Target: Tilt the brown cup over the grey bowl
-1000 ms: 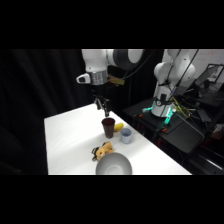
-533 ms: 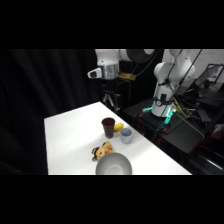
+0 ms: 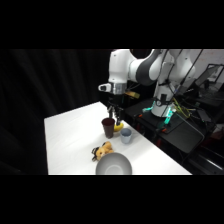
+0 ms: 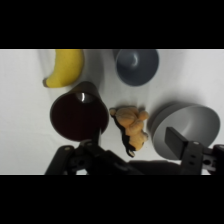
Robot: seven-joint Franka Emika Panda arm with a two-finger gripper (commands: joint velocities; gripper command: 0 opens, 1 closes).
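Gripper [image 3: 117, 116] is lowered again beside upright brown cup [image 3: 108, 127]; jaws are open.

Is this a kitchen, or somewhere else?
Probably a robot lab, not a kitchen. A white robot arm reaches over a white table, black curtains hang behind, and electronic gear with a green light sits beside it. The brown cup and grey bowl look like practice props.

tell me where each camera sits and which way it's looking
Side view: fixed beside the table, looking across and down; shows the white arm with its gripper above the brown cup.
Wrist view: on the wrist, looking down; black linkage and fingers at the bottom.
Both show the cup, grey bowl, small cup, toy.
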